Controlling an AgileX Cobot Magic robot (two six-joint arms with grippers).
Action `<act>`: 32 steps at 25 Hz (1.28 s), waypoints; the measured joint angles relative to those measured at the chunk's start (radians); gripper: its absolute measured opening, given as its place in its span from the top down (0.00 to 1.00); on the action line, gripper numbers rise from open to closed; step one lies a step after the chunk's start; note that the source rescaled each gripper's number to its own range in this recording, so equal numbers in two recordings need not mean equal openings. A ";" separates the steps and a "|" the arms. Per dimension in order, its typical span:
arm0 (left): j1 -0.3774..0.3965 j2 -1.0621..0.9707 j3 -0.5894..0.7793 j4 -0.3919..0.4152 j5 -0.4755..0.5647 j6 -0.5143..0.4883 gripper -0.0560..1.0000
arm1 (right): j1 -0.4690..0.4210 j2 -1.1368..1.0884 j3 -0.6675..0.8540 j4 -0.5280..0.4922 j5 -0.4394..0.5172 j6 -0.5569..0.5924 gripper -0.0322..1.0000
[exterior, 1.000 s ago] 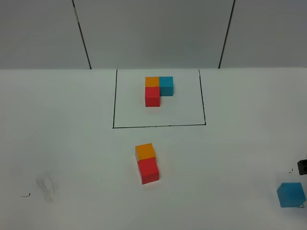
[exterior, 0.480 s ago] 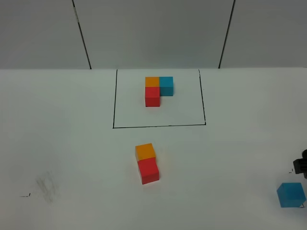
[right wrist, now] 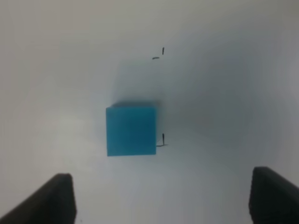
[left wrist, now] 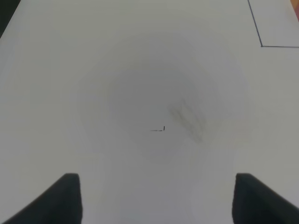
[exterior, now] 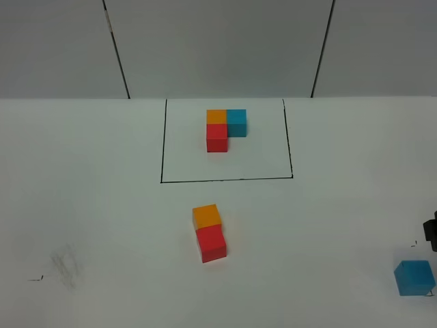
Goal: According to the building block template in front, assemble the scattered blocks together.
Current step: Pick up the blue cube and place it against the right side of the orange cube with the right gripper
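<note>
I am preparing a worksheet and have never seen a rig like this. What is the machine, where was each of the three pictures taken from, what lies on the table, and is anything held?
It is a robot with two arms, each ending in a two-fingered gripper. One picture comes from a camera mounted high, looking down on the white table. The other two come from cameras on the wrists, looking out past dark fingertips.

At the back, a black-lined rectangle frames the template: orange, blue and red cubes in an L. In front, a loose orange block touches a red block. The blue block sits apart, far right.

The left gripper is open over bare table. The right gripper is open near the blue block without touching it. Nothing is held.
</note>
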 joint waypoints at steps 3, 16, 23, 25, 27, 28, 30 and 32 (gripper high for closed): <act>0.000 0.000 0.000 0.000 0.000 0.000 0.37 | -0.004 0.033 0.012 0.029 -0.014 -0.032 0.41; 0.000 0.000 0.000 0.000 0.000 0.000 0.37 | -0.039 0.142 0.095 0.141 -0.210 -0.167 0.41; 0.000 0.000 0.000 0.000 0.000 0.000 0.37 | -0.071 0.162 0.147 0.138 -0.277 -0.189 0.41; 0.000 0.000 0.000 0.000 0.000 0.000 0.37 | -0.071 0.174 0.152 0.135 -0.289 -0.188 0.41; 0.000 0.000 0.000 0.000 0.000 0.001 0.37 | -0.071 0.193 0.152 0.127 -0.292 -0.190 0.41; 0.000 0.000 0.000 0.000 0.000 0.001 0.37 | -0.071 0.207 0.152 0.124 -0.292 -0.190 0.41; 0.000 0.000 0.000 0.000 0.000 0.001 0.37 | -0.071 0.238 0.152 0.120 -0.305 -0.191 0.41; 0.000 0.000 0.000 0.000 0.000 0.001 0.37 | -0.071 0.268 0.152 0.120 -0.328 -0.191 0.41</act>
